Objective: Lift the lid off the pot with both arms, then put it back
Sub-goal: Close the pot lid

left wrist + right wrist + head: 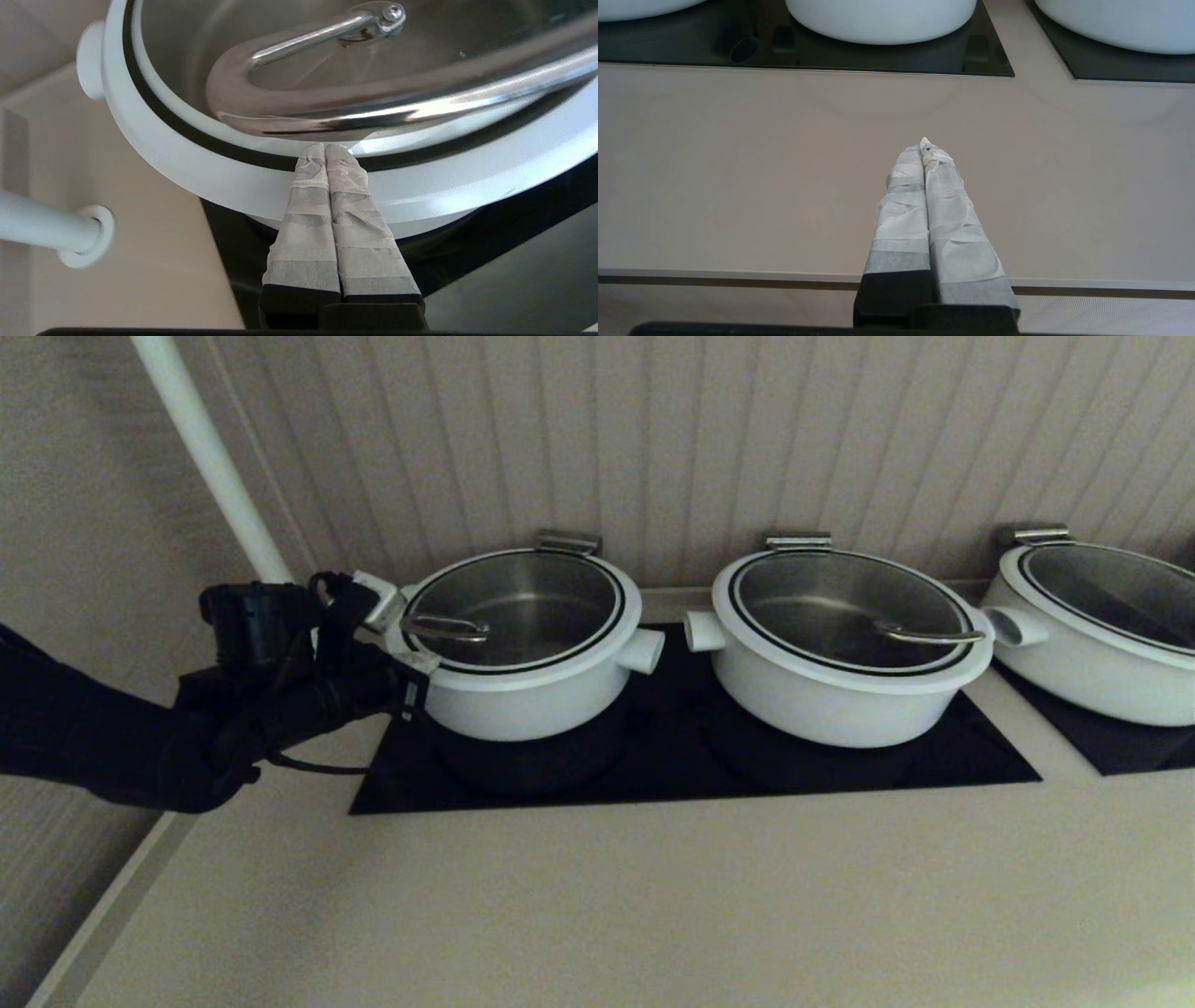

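On my far left a white pipe (210,457) runs up the panelled wall, and just in front of it my left arm (140,728) reaches in at the left edge of the pot (523,686). From its wrist camera I see the left gripper (325,148) with its two taped fingers (303,224) pressed flat together, nothing between them, their tips lying over the white rim of the lid (420,182) just under the steel loop handle (299,100); I cannot tell whether they touch the rim. The lid (518,616) sits level on the pot, loop handle (446,628) toward its left edge, a steel hinge tab (568,541) at the back and the short stub handle (642,650) pointing right. The pot stands on the left half of a black cooktop (691,747) sunk into the beige counter (597,896). To its right on the same cooktop is a second white pot (840,653), lid on, with its stub pointing left, and further right a third white pot (1092,625) on a separate black panel (1144,751). My right gripper (924,145) does not show in the head view; its own camera shows it over bare counter (738,163), well in front of the cooktop, its taped fingers (901,219) closed against each other and holding nothing.
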